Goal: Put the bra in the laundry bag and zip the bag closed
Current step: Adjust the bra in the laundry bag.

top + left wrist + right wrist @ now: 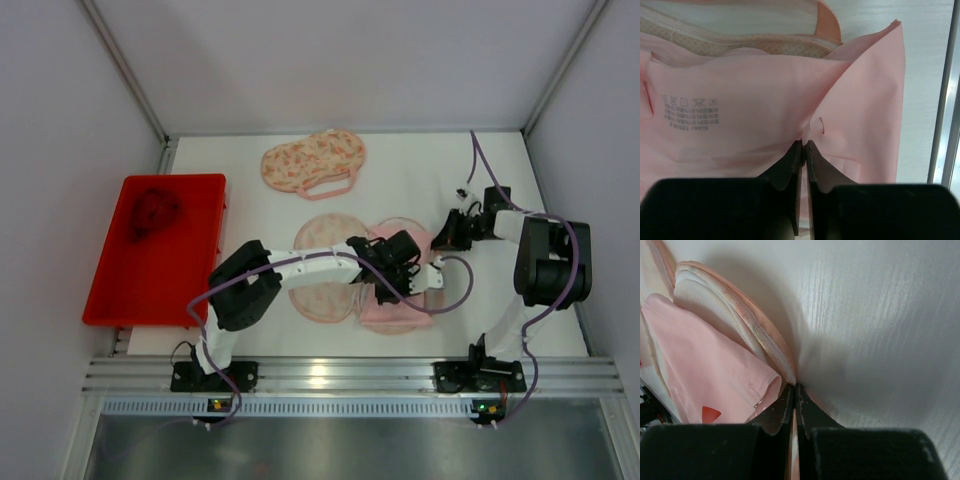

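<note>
The laundry bag [322, 300] lies open in the middle of the table, floral outside with a mesh rim [740, 42]. A pink bra [400, 305] with a printed care label lies over the bag's right part. My left gripper [392, 272] is over it, and in the left wrist view the left gripper [804, 142] is shut on a fold of the pink bra [740, 130]. My right gripper [447, 232] is at the bag's right edge. Seen from the right wrist, the right gripper [795, 385] is shut on the bag's peach-trimmed rim [740, 315], with pink bra fabric [705, 370] beside it.
A red bin [130, 290] holding a dark red cloth [152, 212] stands at the left. A second floral pouch [312, 160] with a pink loop lies at the back centre. White walls close in the table on three sides.
</note>
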### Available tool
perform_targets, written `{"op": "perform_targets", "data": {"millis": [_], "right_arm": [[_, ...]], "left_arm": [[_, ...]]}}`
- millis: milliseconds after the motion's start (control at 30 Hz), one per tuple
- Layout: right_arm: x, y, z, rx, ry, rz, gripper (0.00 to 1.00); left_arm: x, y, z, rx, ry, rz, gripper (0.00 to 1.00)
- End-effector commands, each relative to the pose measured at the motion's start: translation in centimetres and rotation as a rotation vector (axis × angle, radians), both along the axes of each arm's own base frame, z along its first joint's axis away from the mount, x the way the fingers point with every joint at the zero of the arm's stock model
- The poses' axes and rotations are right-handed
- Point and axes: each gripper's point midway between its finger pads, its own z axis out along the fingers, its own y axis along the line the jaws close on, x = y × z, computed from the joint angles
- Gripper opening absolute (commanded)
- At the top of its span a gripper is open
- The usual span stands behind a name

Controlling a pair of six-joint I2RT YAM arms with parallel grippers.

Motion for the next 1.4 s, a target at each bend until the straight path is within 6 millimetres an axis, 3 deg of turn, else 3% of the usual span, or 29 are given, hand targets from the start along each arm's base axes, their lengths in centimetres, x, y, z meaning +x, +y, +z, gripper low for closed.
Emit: {"op": "perform_targets", "data": {"millis": [0, 33, 100, 433, 767, 900, 967, 1033, 1067, 1133, 1233, 1267, 1333, 1367], "right_arm": [[-0.5, 0.0, -0.5, -0.044, -0.007, 0.034, 0.00], [-0.5, 0.0, -0.5, -0.046, -0.007, 0.035, 0.00], [-0.6, 0.1, -0.5, -0.045, -0.008, 0.038, 0.00], [-1.3, 0.2, -0.7, -0.051, -0.005, 0.048, 0.00], [-1.4, 0.2, -0.5, -0.051, -0.009, 0.057, 0.00], [-1.3, 0.3, -0.2, -0.046, -0.008, 0.056, 0.00], [-1.3, 0.3, 0.1, -0.045, -0.006, 0.058, 0.00], [-1.5, 0.2, 0.6, -0.052, -0.007, 0.060, 0.00], [-1.6, 0.2, 0.7, -0.057, -0.007, 0.060, 0.01], [-1.8, 0.1, 1.1, -0.067, -0.013, 0.057, 0.08], [-2.3, 0.1, 1.7, -0.065, 0.002, 0.057, 0.32], [-2.4, 0.1, 1.9, -0.068, 0.002, 0.056, 0.36], [-2.2, -0.4, 2.4, -0.101, -0.029, 0.072, 0.38], [-2.2, -0.5, 2.7, -0.112, -0.033, 0.076, 0.39]], "left_arm": [[0.4, -0.6, 2.4, -0.065, -0.037, 0.020, 0.09], [0.4, -0.7, 3.0, -0.077, -0.042, 0.023, 0.03], [0.6, -0.6, 4.8, -0.107, -0.063, 0.037, 0.00], [3.8, -0.6, 5.7, -0.094, -0.204, 0.051, 0.00], [6.8, 0.6, 2.5, -0.010, -0.231, 0.111, 0.00], [6.5, 0.7, 2.2, -0.011, -0.214, 0.109, 0.20], [6.5, 0.6, 3.2, -0.034, -0.204, 0.131, 0.33], [6.6, 0.6, 4.6, -0.070, -0.175, 0.176, 0.41], [6.9, 0.9, 6.4, -0.112, -0.159, 0.192, 0.45], [7.2, 1.5, 8.6, -0.160, -0.114, 0.243, 0.54], [9.0, 4.3, 12.5, -0.238, -0.042, 0.332, 0.58], [10.7, 6.1, 12.8, -0.237, -0.029, 0.389, 0.58], [11.6, 8.3, 12.8, -0.222, 0.007, 0.437, 0.58], [13.1, 10.2, 12.6, -0.215, 0.005, 0.491, 0.57]]}}
